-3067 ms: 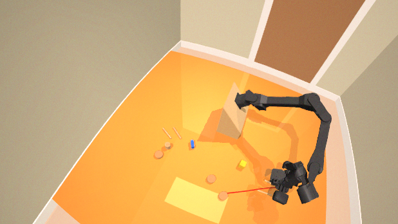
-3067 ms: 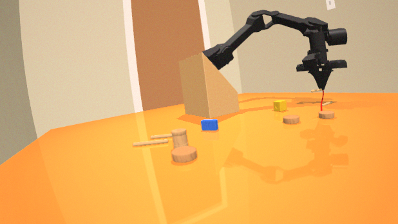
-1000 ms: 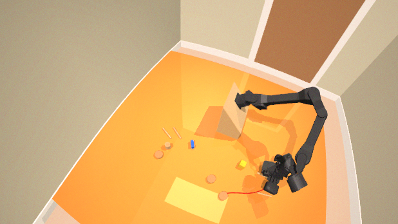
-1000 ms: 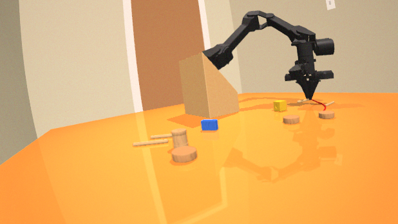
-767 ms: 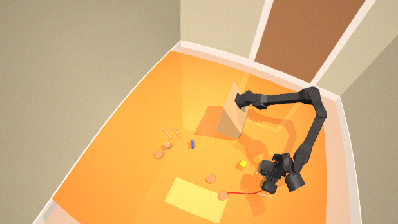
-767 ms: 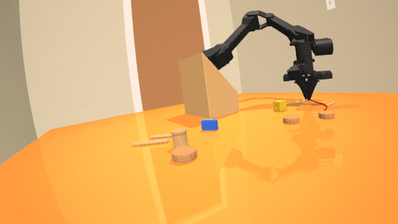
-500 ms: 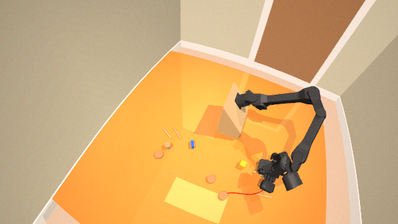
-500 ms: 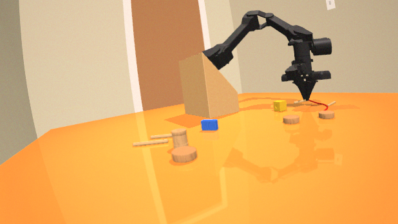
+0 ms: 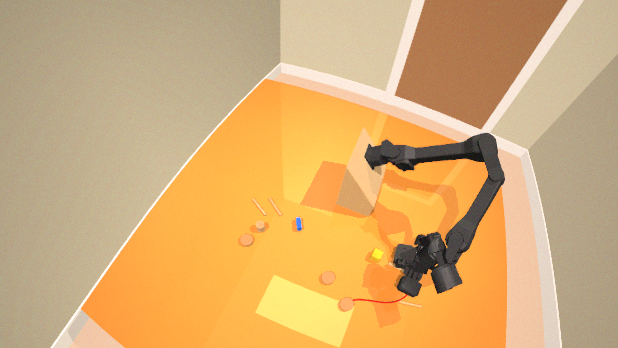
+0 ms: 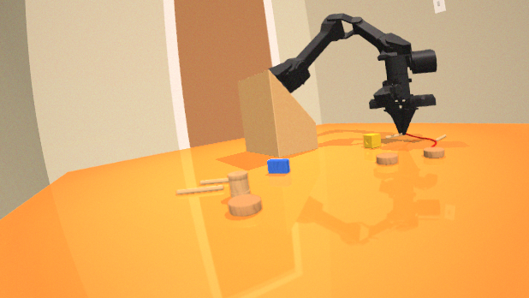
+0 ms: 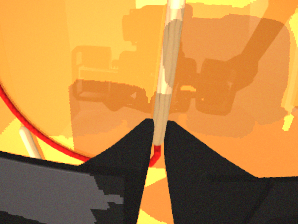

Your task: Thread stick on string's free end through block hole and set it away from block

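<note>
My gripper [image 10: 402, 133] [image 11: 158, 127] is shut on the stick [image 11: 171, 55] [image 10: 393, 136] by its string end, very low over the table; whether the stick touches the table I cannot tell. The stick points away from the fingertips. The red string [image 9: 380, 302] [image 10: 424, 139] [image 11: 47, 142] runs slack in a curve from the stick's end to the round button [image 9: 346, 304] [image 10: 434, 152]. A large wooden wedge-shaped block [image 9: 352, 192] [image 10: 260, 117] stands by the arm's base; no hole shows in its visible faces. The fingertips are hidden in the top view.
A loose stick [image 9: 412, 304] [image 10: 440, 138] [image 11: 31, 142] lies near the string. A yellow cube [image 9: 377, 255] [image 10: 371, 140] and another button [image 9: 328, 277] [image 10: 387, 158] are nearby. Farther off are a blue block [image 9: 299, 223] [image 10: 278, 166], a wooden cylinder [image 9: 260, 225] [image 10: 239, 185], a third button [image 9: 246, 240] [image 10: 245, 205] and two sticks.
</note>
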Controlling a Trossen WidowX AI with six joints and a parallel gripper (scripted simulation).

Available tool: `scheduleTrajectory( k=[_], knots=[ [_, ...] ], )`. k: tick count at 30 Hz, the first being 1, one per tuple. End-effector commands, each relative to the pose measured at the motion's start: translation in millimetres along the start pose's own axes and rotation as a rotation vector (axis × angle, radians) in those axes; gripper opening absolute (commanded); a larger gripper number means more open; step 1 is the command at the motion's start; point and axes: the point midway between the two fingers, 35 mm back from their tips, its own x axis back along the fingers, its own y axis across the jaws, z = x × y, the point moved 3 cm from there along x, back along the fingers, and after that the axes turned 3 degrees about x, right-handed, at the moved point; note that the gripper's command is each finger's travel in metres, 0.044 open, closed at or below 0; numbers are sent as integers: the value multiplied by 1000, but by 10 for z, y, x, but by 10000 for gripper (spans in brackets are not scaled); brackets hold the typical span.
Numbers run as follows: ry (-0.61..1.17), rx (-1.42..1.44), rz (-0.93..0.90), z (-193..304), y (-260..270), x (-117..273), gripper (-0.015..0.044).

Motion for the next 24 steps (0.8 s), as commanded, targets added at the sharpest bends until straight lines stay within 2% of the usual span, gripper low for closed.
scheduleTrajectory(
  k=[1, 24],
  knots=[
    [2, 3, 5, -65, -20, -8, 0],
    [5, 1, 5, -317, -71, -11, 0]
  ],
)
